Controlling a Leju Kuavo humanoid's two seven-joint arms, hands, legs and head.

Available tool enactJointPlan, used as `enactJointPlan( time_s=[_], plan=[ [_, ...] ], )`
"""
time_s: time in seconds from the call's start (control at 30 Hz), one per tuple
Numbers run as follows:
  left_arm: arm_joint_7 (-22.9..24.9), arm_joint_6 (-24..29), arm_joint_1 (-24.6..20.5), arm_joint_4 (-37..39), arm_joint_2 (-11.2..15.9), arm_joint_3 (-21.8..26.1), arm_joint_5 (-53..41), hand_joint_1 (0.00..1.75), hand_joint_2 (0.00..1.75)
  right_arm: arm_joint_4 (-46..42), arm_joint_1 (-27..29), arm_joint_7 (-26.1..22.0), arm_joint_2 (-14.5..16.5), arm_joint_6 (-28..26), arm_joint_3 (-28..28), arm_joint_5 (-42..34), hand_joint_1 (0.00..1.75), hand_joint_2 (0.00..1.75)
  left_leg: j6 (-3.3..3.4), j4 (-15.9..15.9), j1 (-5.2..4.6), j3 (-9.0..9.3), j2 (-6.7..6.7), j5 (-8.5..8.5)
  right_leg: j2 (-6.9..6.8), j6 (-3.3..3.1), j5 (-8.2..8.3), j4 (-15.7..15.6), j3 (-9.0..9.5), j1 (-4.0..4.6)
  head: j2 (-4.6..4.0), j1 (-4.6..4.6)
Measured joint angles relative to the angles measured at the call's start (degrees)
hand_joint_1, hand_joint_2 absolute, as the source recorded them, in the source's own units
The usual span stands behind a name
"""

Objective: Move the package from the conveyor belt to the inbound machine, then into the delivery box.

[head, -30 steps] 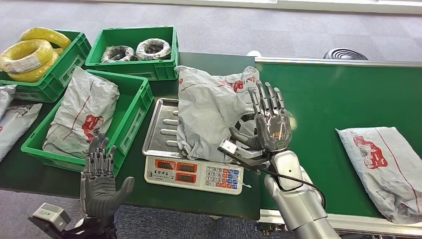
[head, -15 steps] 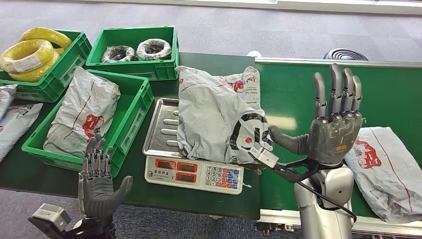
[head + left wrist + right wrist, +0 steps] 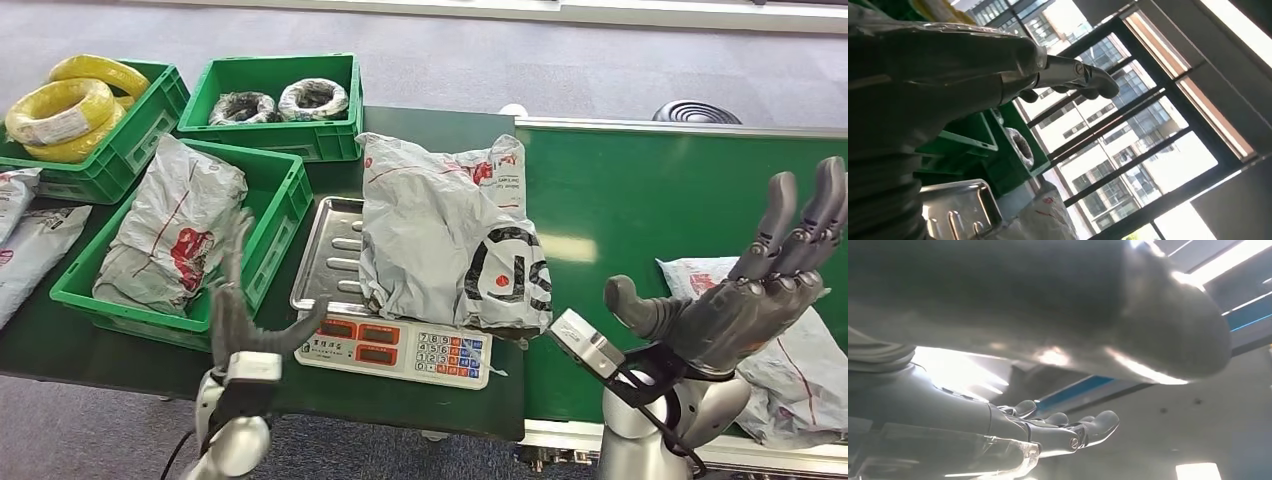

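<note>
A grey plastic package (image 3: 440, 235) with red and black print lies on the steel tray of the weighing scale (image 3: 395, 345), the inbound machine, overhanging its right side. My right hand (image 3: 745, 290) is raised over the conveyor belt (image 3: 640, 190), fingers spread, holding nothing, well to the right of the package. My left hand (image 3: 245, 315) is up in front of the scale's left corner, fingers apart and empty. A second grey package (image 3: 800, 370) lies on the belt behind my right hand. The green delivery box (image 3: 270, 215) left of the scale holds another grey package (image 3: 170, 235).
Two more green crates stand at the back left, one with yellow cable coils (image 3: 65, 105), one with dark coils (image 3: 275, 100). More grey packages (image 3: 30, 245) lie at the far left on the table. The left wrist view shows the scale tray (image 3: 960, 207) and windows.
My right hand has let go of the package on the scale and drawn back right over the belt. My left hand has risen and moved right toward the scale.
</note>
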Motion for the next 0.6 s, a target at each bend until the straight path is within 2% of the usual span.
enactJointPlan(
  time_s=[0.1,0.23,0.4,0.6],
  plan=[
    [8.0,-2.8,-10.5,9.4,-3.3,-4.2,-11.3,0.0,1.75,-0.1,0.2,1.6,1.2,0.0,0.2,-0.7,0.0,0.0,0.01,0.0,-0.05,-0.02,0.09,0.09,0.07,0.03,0.17,0.0,0.0,-0.05,0.0,0.0],
    [12.1,-4.3,-19.3,20.0,-7.7,-8.7,-17.7,0.0,1.75,-0.2,0.6,2.8,1.8,0.0,0.6,-0.6,0.0,0.0,0.0,0.0,-0.06,-0.04,0.15,0.1,0.14,0.05,0.19,0.0,-0.07,-0.07,0.0,-0.01],
    [16.1,-4.0,-24.3,31.0,-11.6,-12.8,-24.4,0.0,1.75,-0.2,0.7,3.5,1.8,0.0,0.8,-0.6,0.0,0.0,0.0,0.0,-0.04,-0.21,0.18,0.1,0.17,0.04,0.19,0.0,-0.26,-0.05,0.0,-0.02],
    [17.4,-4.0,-27.0,40.2,-14.1,-16.0,-27.3,0.0,1.75,-0.2,0.8,5.0,1.8,0.0,1.0,0.0,0.0,0.0,0.0,0.0,-0.03,-0.25,0.22,0.1,0.2,0.04,0.18,0.0,-0.29,-0.03,0.0,-0.01]
  ],
)
